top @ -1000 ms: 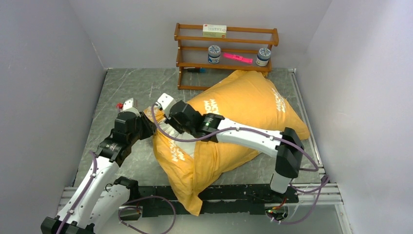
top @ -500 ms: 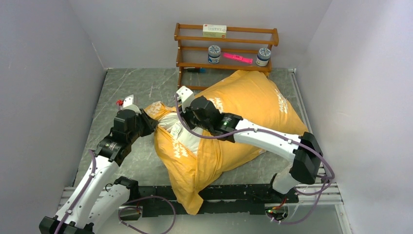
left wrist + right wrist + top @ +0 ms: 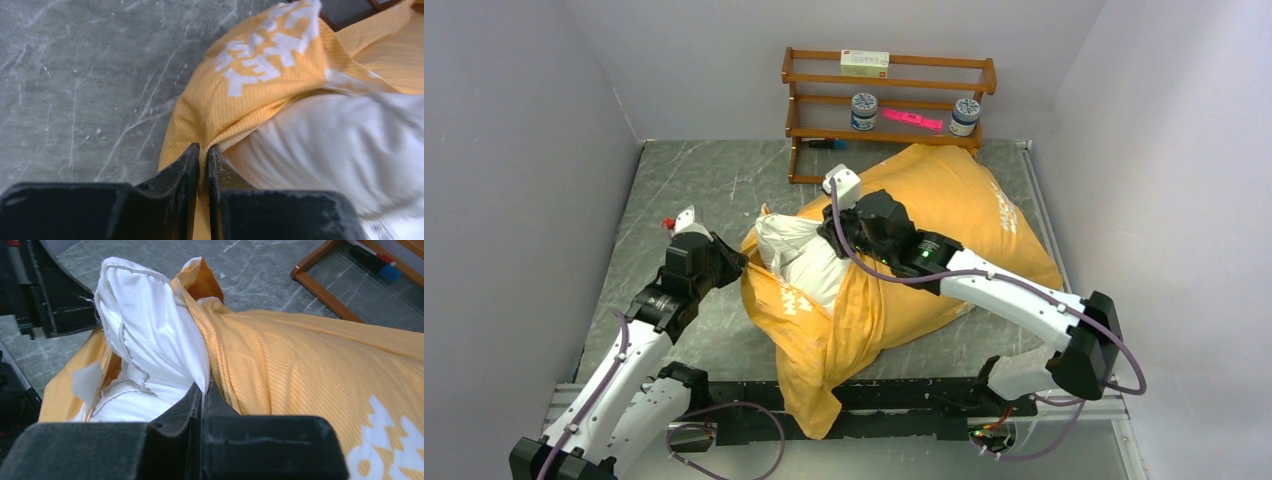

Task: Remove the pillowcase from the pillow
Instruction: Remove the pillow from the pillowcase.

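The orange-yellow pillowcase (image 3: 944, 215) with white lettering lies across the table's middle. A white pillow corner (image 3: 799, 252) sticks out of its open left end. My left gripper (image 3: 742, 262) is shut on the pillowcase's edge (image 3: 212, 117), seen pinched between its jaws (image 3: 203, 150) in the left wrist view. My right gripper (image 3: 829, 242) is shut on a fold of the white pillow (image 3: 150, 335), next to the pillowcase (image 3: 310, 365), with its tips (image 3: 202, 387) together. The rest of the pillow is hidden inside the case.
A wooden rack (image 3: 889, 100) stands at the back, touching the pillowcase's far end; it holds a box, two jars and a pink item. Its leg shows in the right wrist view (image 3: 320, 290). Grey walls close in on three sides. The pillowcase's loose tail (image 3: 814, 400) hangs over the front rail.
My right gripper has moved right and back, drawing more white pillow out of the case's opening. My left gripper has stayed near the case's left edge, holding it.
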Robot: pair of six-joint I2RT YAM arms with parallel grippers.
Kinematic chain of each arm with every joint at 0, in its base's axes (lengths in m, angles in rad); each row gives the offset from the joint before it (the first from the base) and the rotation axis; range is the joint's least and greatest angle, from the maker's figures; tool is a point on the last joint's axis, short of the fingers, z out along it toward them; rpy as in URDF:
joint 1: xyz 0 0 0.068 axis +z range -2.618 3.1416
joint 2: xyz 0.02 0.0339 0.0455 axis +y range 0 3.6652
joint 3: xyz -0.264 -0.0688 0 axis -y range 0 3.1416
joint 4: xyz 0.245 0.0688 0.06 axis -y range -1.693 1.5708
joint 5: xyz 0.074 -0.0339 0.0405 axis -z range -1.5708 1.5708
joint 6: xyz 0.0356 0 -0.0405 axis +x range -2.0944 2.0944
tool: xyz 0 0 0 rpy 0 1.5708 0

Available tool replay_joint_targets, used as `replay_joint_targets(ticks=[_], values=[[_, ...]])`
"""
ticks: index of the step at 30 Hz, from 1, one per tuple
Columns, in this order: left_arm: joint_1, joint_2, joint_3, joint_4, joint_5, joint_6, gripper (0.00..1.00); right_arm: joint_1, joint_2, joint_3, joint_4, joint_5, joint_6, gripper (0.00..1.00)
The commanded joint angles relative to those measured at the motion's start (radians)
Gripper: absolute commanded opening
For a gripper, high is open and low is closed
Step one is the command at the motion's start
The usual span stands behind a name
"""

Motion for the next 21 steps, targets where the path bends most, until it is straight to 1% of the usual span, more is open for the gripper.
replay_joint_targets(ticks=[1, 5, 9, 11, 16, 21], values=[[0.043, 0.044, -0.058, -0.113, -0.201, 0.011, 0.15, -0.099, -0.152, -0.011, 0.024, 0.182, -0.067, 0.00], [0.043, 0.066, -0.081, -0.050, -0.121, 0.006, 0.15, -0.107, -0.193, -0.039, 0.057, 0.123, -0.054, 0.00], [0.043, 0.076, -0.090, 0.066, 0.031, 0.034, 0.17, -0.106, -0.203, -0.067, 0.117, 0.025, -0.030, 0.00], [0.042, 0.083, -0.087, 0.115, 0.081, 0.037, 0.18, -0.106, -0.198, -0.077, 0.147, -0.015, -0.009, 0.00], [0.016, 0.119, -0.071, 0.202, 0.158, 0.051, 0.22, -0.106, -0.164, -0.080, 0.193, -0.050, 0.024, 0.00], [-0.067, 0.209, -0.039, 0.264, 0.157, 0.035, 0.25, -0.105, -0.120, -0.043, 0.225, -0.086, 0.030, 0.00]])
